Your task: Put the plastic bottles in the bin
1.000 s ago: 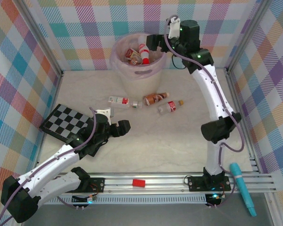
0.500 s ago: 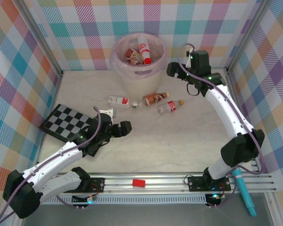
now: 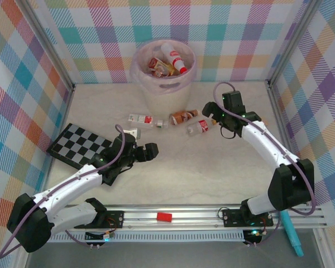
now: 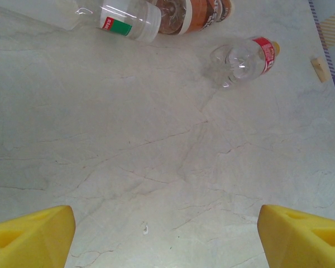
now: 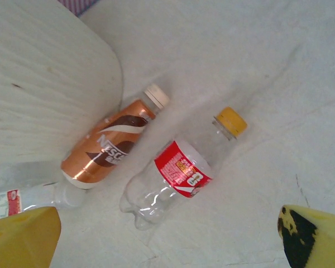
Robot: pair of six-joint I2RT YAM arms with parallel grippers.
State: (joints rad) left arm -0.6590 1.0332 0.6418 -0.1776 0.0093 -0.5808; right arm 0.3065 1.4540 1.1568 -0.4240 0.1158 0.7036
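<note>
Plastic bottles (image 3: 184,116), three small cylinders, lie on the marbled table (image 3: 212,167) beside the round beige bin (image 3: 163,96) holding more; left gripper (image 4: 166,216) spreads its yellow wedge fingers wide, empty; right gripper (image 5: 168,224) gapes empty above the crinkled red-labelled bottle (image 5: 176,174).

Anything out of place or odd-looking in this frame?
A small tan scrap lies loose on the table, apart from the red-labelled bottle; it may be a stray cap. In the bin, a white bottle sits tilted near the rim. Nothing looks spilled.
</note>
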